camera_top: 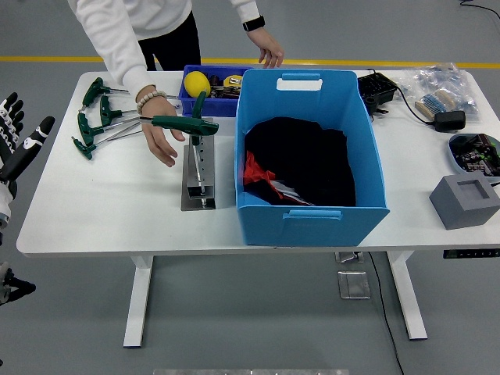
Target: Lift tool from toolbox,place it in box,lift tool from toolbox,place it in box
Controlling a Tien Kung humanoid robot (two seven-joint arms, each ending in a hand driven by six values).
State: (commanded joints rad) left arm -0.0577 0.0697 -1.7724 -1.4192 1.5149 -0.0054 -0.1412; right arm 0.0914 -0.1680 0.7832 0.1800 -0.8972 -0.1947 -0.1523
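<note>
Table (117, 211), white, spans the head view and carries everything we list. Largest upon it is the blue box (311, 215), open-topped, holding dark cloth with a red patch at its left side. At the far edge stands a person (137, 27) in white sleeves: one hand (162, 133) reaches down over the table just left of the metal stand (198, 176), fingers loosely extended, close to the T-handle tool (183, 123) that lies across the stand's top; we cannot tell whether it touches that tool. The other hand (271, 55) hovers above the box's far rim. Behind the stand sits the small blue toolbox (190, 105), with a yellow object (196, 83) inside. Left of the stand lie the green-handled tools (98, 117), fanned on the tabletop and well apart from the box. At the right end we see a grey block (465, 201), a round dish (475, 151) and a black adapter (449, 119). The robot's left hand (16, 144) is raised beyond the table's left edge, fingers spread, holding nothing.
</note>
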